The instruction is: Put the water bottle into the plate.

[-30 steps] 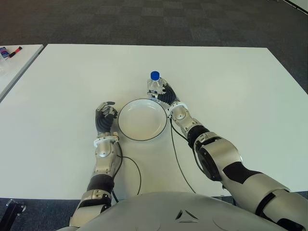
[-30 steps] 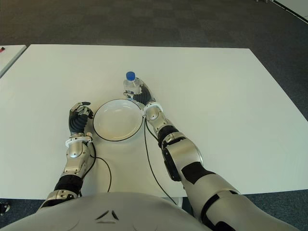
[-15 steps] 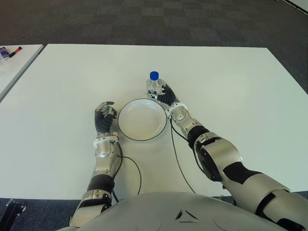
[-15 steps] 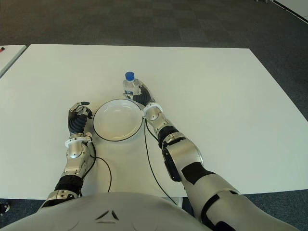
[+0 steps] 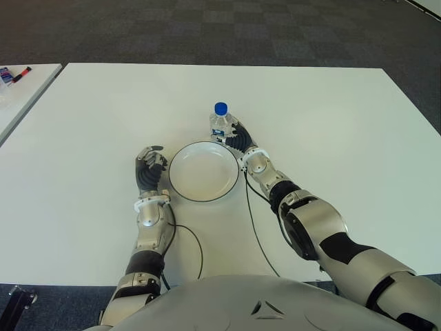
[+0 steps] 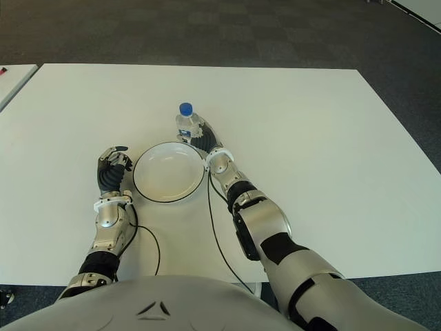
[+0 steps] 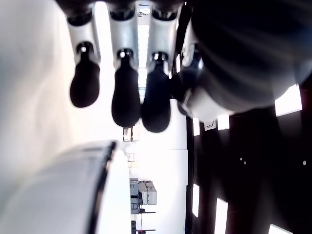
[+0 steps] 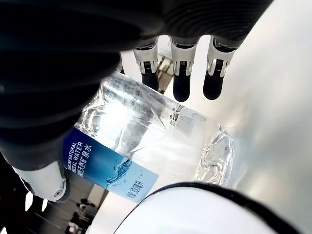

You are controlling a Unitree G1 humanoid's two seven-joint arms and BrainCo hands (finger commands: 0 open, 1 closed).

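- Nothing has shifted much since a second ago; my right hand [image 5: 238,137] still sits against the bottle [image 5: 220,124].
- Bottle stands upright on the table [image 5: 331,117], just off the plate [image 5: 204,171] rim at 1 o'clock.
- Right fingers [image 8: 181,87] are open around the bottle.
- Left hand [image 5: 149,170] shows at the plate's 9 o'clock, fingers [image 7: 126,102] curled, holding nothing.

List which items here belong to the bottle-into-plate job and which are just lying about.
Job:
- clear plastic water bottle with blue cap, upright beyond the plate, right hand around it
- round white plate with dark rim
- left hand, idle left of the plate

Lying about:
- small items on the neighbouring table at far left
- white table
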